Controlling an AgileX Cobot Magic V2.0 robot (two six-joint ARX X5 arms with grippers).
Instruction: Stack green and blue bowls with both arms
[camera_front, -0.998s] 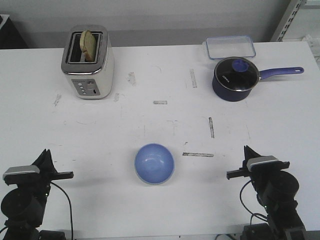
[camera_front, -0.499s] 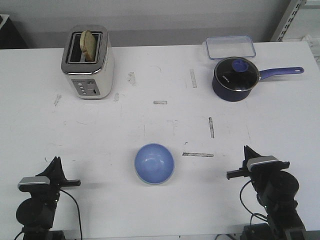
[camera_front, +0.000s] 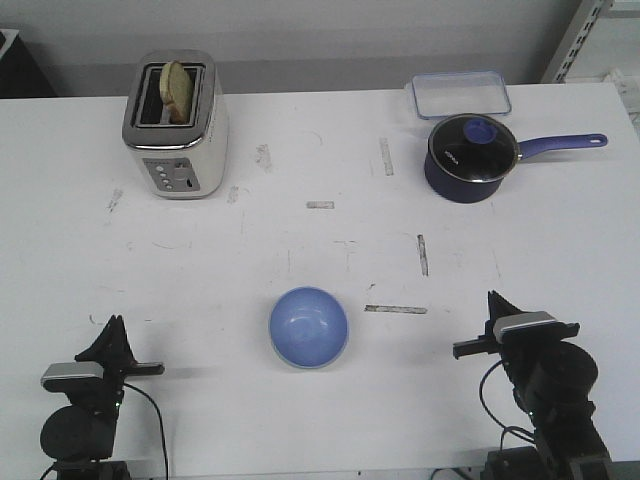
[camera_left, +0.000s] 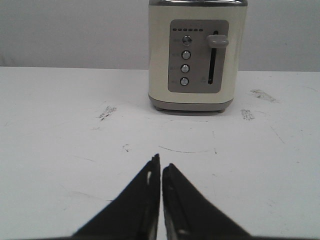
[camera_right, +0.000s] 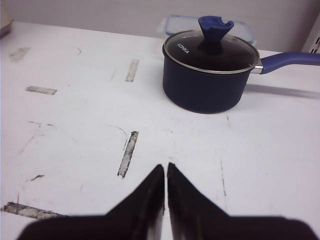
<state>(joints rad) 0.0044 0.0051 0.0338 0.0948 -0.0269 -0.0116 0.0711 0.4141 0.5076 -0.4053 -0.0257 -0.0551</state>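
Since a second ago, left hand (camera_front: 113, 325) has lowered toward the table, fingers together; right hand (camera_front: 491, 298) likewise pressed together. Light periwinkle-blue round bowl (camera_front: 309, 326) sits between them on the white tabletop (camera_front: 300, 240).

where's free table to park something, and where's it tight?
Bare stretches: the middle, between toaster and saucepan; beside the blue bowl on either side, toward the left pincer and right pincer. Tight: the far right corner, where the saucepan sits close in front of a clear container.
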